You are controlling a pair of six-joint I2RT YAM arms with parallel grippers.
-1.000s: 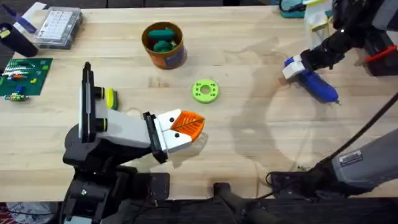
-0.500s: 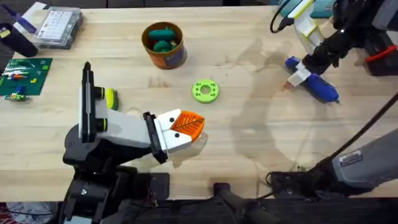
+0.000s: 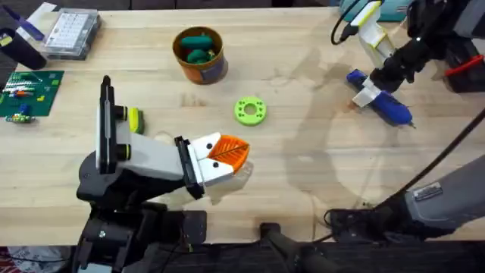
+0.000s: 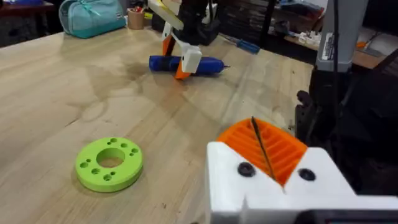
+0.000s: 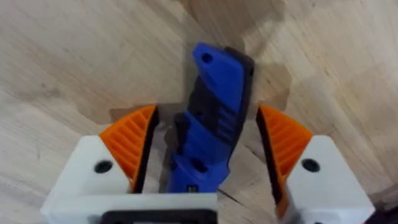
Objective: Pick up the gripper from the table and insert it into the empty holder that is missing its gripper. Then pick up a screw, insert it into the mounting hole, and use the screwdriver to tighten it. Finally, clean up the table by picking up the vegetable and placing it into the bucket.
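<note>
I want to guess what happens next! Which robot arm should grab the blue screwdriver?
Probably the right. The right gripper is open with a pad on each side of the screwdriver. The left gripper sits shut, far across the table.

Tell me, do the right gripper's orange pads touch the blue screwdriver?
Apart. The right wrist view shows wood between each of the pads and the screwdriver.

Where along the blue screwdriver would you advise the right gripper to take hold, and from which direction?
Grip the screwdriver at mid-body, from above: it lies flat on the table, and the right gripper already straddles its body, open fingers on either side. Avoid the thin tip.
</note>
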